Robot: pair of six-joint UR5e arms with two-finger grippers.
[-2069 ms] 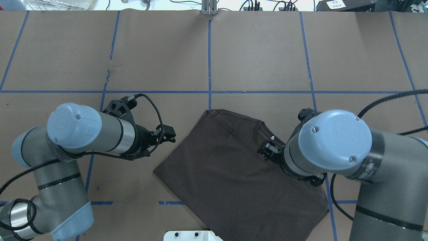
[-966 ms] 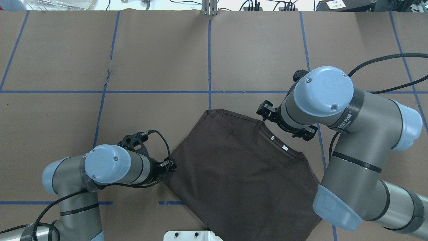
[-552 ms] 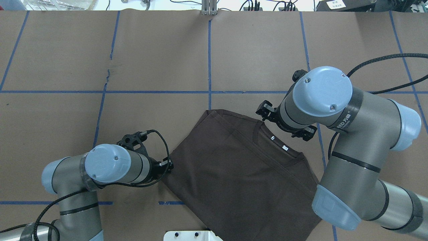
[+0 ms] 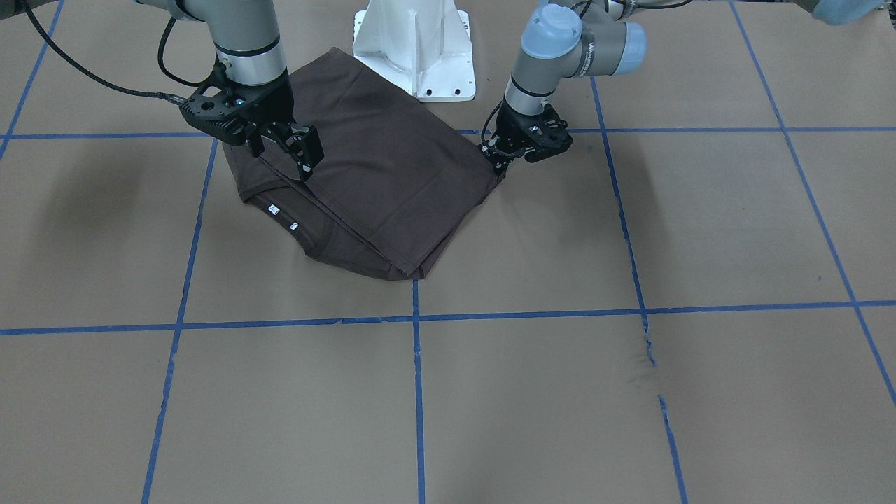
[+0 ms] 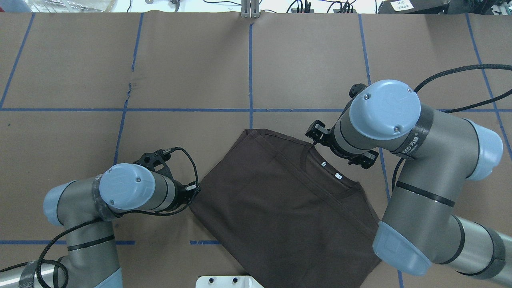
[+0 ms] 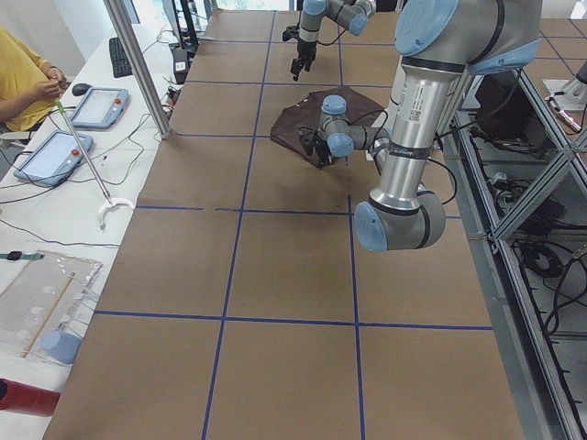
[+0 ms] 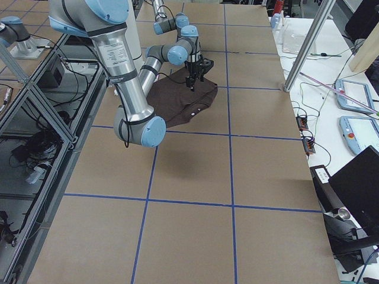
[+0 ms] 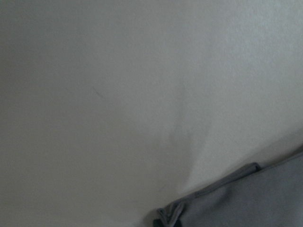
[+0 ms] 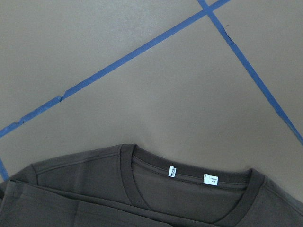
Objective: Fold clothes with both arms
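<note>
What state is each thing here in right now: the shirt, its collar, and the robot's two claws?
T-shirt: lying flat, partly folded into a rough rectangle.
collar: facing up and uncovered, white labels showing.
left gripper: down low at the shirt's corner, apparently shut on it.
right gripper: open, above the shirt near the collar, holding nothing.

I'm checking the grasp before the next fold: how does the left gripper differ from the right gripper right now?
The left gripper sits low, at the T-shirt's side corner; the right gripper hangs raised near the collar. The left gripper's jaws look pinched on that corner; the right gripper's jaws stand apart, holding nothing. Both are black and point downward.
</note>
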